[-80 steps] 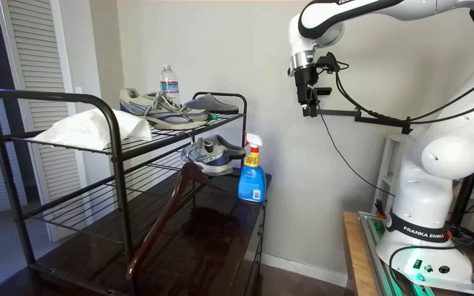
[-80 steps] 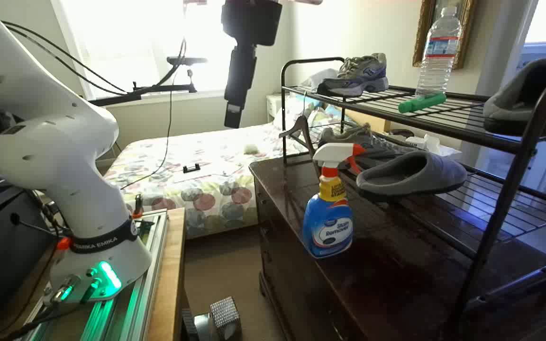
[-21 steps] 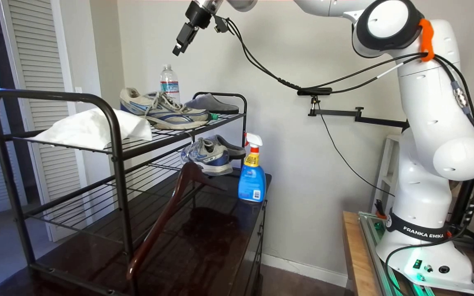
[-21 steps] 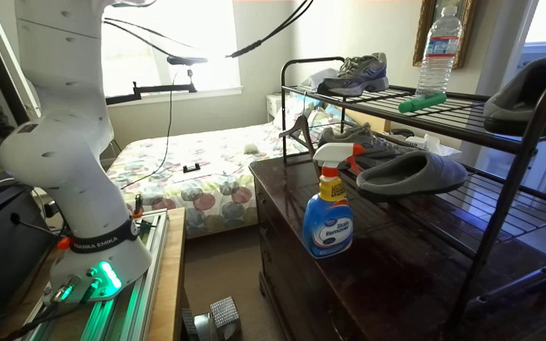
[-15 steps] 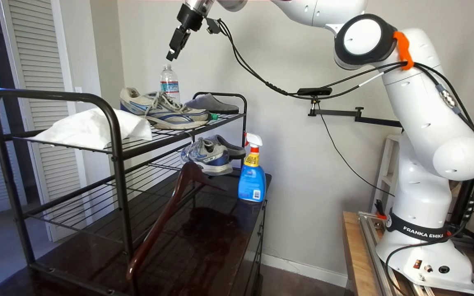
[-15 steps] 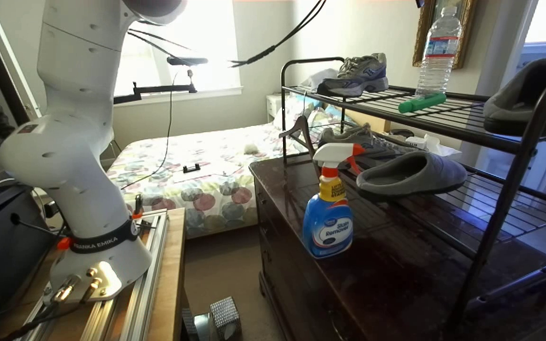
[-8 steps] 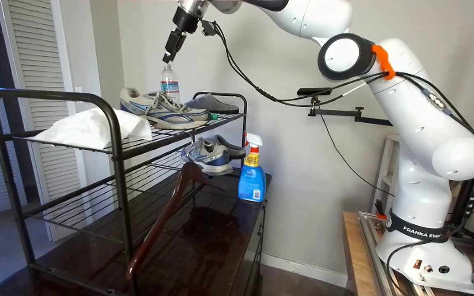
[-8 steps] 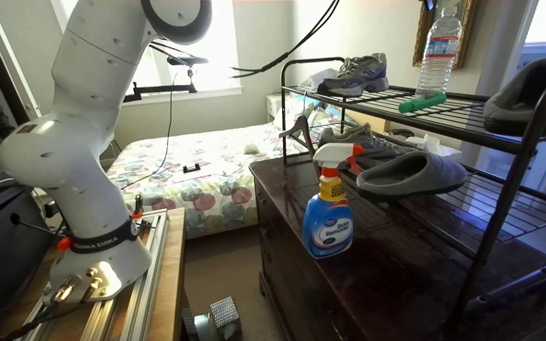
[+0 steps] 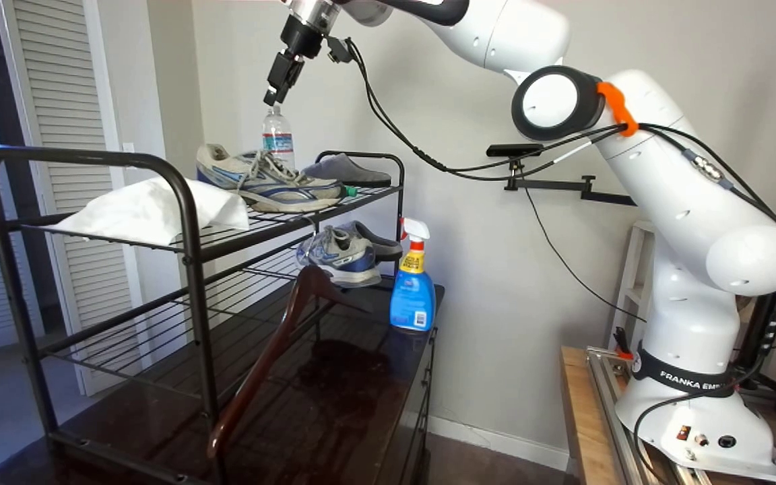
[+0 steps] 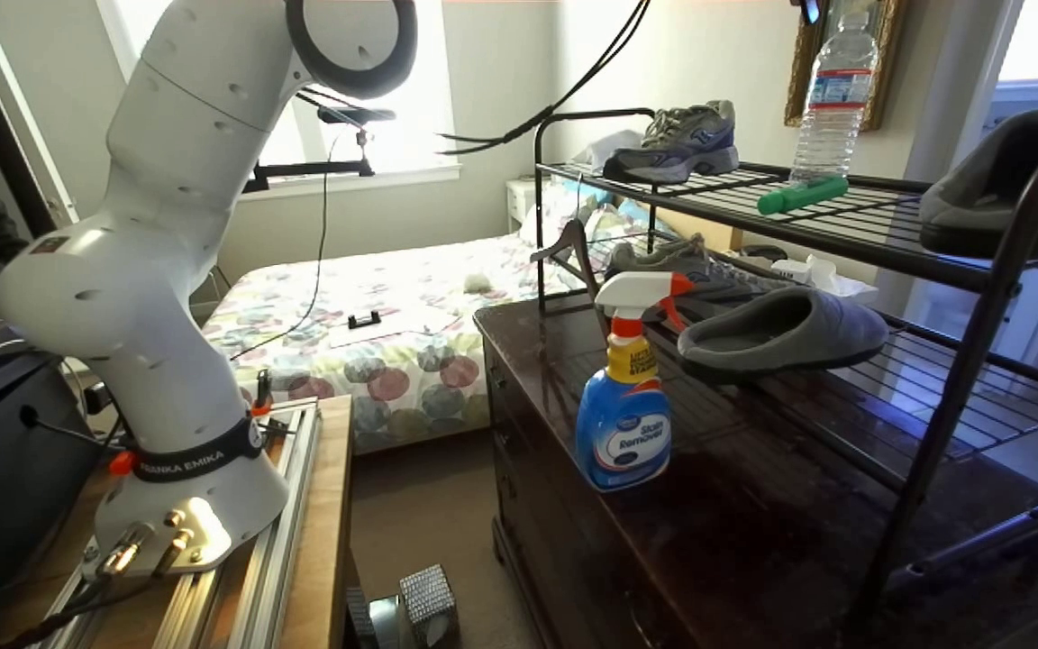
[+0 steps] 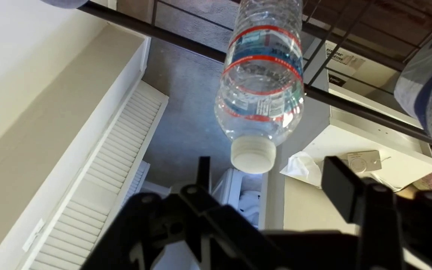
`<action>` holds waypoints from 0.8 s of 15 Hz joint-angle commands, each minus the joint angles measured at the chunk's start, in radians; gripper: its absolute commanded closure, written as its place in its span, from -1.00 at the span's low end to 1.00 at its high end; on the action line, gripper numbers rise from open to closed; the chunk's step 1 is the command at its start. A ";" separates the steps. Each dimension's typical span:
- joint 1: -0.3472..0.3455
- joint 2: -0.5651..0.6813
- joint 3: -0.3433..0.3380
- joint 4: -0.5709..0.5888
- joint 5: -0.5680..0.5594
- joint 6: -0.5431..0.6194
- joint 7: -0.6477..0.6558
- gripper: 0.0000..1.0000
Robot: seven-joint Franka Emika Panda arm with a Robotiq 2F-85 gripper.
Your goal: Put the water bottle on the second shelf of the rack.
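Note:
The water bottle (image 9: 278,138) stands upright on the top tier of the black rack (image 9: 194,316), behind a sneaker. It also shows in an exterior view (image 10: 834,108) and the wrist view (image 11: 263,82), white cap toward the camera. My gripper (image 9: 272,98) is tilted down just above the cap. In the wrist view my gripper (image 11: 267,168) is open and empty, with the cap just ahead between its fingertips. In an exterior view only a bit of the gripper (image 10: 809,9) shows at the top edge. The second shelf (image 9: 135,345) is the wire tier below, holding a sneaker and slipper.
The top tier also holds a sneaker (image 9: 267,182), a white packet (image 9: 152,209), a grey slipper (image 9: 351,170) and a green tube (image 10: 803,195). A wooden hanger (image 9: 280,337) leans against the rack. A blue spray bottle (image 9: 413,300) stands on the dark dresser (image 9: 334,417).
The arm has swung over from the right to the rack. In the last second it has lowered slightly, bringing my gripper closer to the bottle's cap. The bottle has not moved.

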 commanded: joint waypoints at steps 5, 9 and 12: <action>-0.014 0.039 0.011 0.063 0.032 -0.034 0.057 0.08; -0.016 0.038 0.008 0.062 0.031 -0.048 0.089 0.12; -0.015 0.038 0.007 0.062 0.026 -0.060 0.107 0.65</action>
